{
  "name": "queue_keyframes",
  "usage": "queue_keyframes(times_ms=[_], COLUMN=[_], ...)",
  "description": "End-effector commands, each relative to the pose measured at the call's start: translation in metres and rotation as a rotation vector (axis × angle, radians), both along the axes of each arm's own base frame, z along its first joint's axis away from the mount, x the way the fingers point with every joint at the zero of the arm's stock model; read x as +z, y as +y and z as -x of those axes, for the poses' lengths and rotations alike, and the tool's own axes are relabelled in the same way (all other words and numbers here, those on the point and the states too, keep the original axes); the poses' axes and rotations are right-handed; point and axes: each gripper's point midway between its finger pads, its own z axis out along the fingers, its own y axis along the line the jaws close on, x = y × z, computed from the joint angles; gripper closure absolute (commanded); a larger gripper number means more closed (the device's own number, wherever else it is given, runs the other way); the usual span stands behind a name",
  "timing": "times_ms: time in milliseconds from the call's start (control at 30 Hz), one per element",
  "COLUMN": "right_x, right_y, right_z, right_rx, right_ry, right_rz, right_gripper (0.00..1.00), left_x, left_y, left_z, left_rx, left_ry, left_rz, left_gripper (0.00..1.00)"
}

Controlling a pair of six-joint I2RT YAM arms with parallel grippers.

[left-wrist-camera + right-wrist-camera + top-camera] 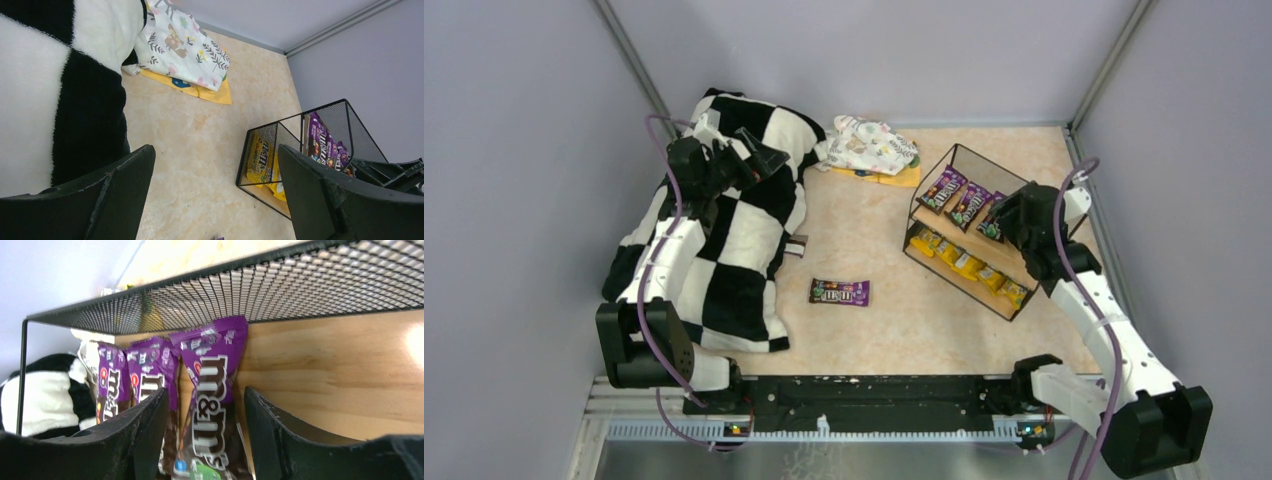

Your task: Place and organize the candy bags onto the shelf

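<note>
A: Wood top tier (340, 360) of the shelf (362, 137) had 3 purple candy bags (969, 203) side by side, tops against the wire mesh (300, 285). Why was the R gripper (205, 390) in there?

B: It straddled the 3rd purple bag (212, 405), the one next to the bare wood. Claw was spread, 1 finger each side, and neither pressed the bag as far as the wrist view showed. So nothing pinched imo. Bag lay on the board on its own.

A: Sorting logic?

B: By colour, looked like. Purple up top, yellow bags (969, 265) in a row on the lower tier (965, 282). The slant faced the labels fwd.

A: Anything left?

B: 1 loose purple bag (839, 292) flat on the table (864, 230), well apart from the shelf. Bare wood beside the 3rd had room for it.

A: L gripper (215, 150)?

B: Held high over the checkered blanket (734, 250), claw spread wide, nothing between. Prob parked out of R's way.
</note>
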Motion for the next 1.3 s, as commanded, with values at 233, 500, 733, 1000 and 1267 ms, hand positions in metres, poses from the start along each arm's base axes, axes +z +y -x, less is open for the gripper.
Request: queue_keyframes(times_ms=[233,500,733,1000,1267], right_x=[0.009,0.013,0.038,0.136,0.185], right_y=[0.023,0.031,0.011,0.047,0.162], right_z=[0.019,0.007,0.017,0.052,0.097], right_rx=[0.230,0.270,0.278,0.715,1.262], right_ry=[-0.038,-0.080,-0.070,-0.305,-0.657], right_rz=[0.046,0.043,0.218,0.495,0.375], right_gripper=[0.42,0.42,0.41,0.08,0.01], left_x=[0.024,0.019,0.021,0.024,0.024], left_y=[-0.002,-0.005,-0.005,-0.005,-0.001], left_z=[-0.005,-0.006,-0.006,-0.006,-0.006], left_rx=[-0.019,-0.020,-0.022,-0.021,-0.002], left_ry=[-0.075,-0.072,-0.074,-0.081,-0.087], left_rz=[0.019,-0.002,-0.002,-0.002,-0.027], left_gripper=[0.02,0.02,0.02,0.02,0.02])
